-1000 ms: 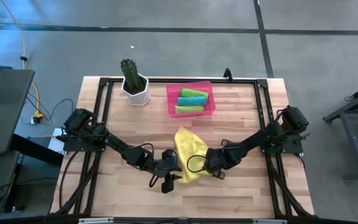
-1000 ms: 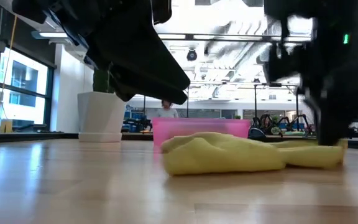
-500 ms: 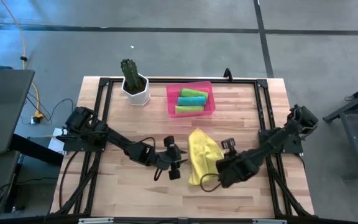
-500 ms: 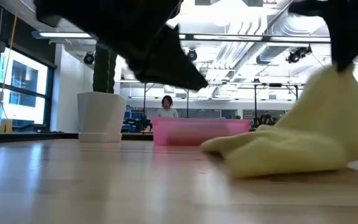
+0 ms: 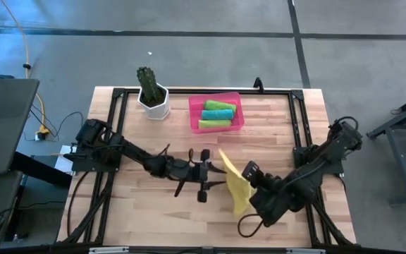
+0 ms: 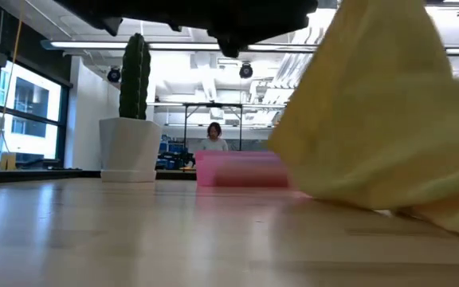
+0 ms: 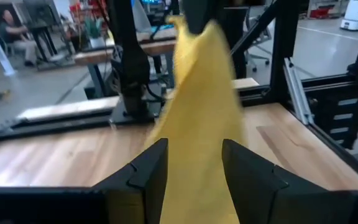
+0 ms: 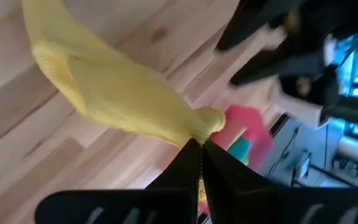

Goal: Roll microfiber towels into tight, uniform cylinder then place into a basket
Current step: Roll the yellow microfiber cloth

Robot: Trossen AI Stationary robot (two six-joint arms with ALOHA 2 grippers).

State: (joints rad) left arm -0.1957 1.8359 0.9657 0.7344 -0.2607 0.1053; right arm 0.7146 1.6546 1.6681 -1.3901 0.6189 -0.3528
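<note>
Nearest the front of the bench (image 5: 154,204), the right hand (image 5: 247,171) has its fingers pressed together on one corner of the yellow towel (image 5: 235,185), pinching it so that the cloth hangs loose and unrolled, lifted mostly clear of the wood; in the low view its lower edge seems to touch or nearly touch the surface. Just beside it, toward the bench's middle, the left hand (image 5: 204,174) stands spread and empty, its fingers (image 7: 145,171) pointing at the hanging cloth without gripping it.

Farther back, the pink basket (image 5: 194,116) sits near the rear edge and already holds three rolled towels lying side by side: a lime green one (image 5: 219,105), a teal one (image 5: 216,114) and another lime green one (image 5: 213,124). The white pot with the cactus (image 5: 151,95) stands to the basket's left.

Judged from this, three of four towels are finished. The yellow one has yet to be laid flat, rolled tight and placed in the basket.
</note>
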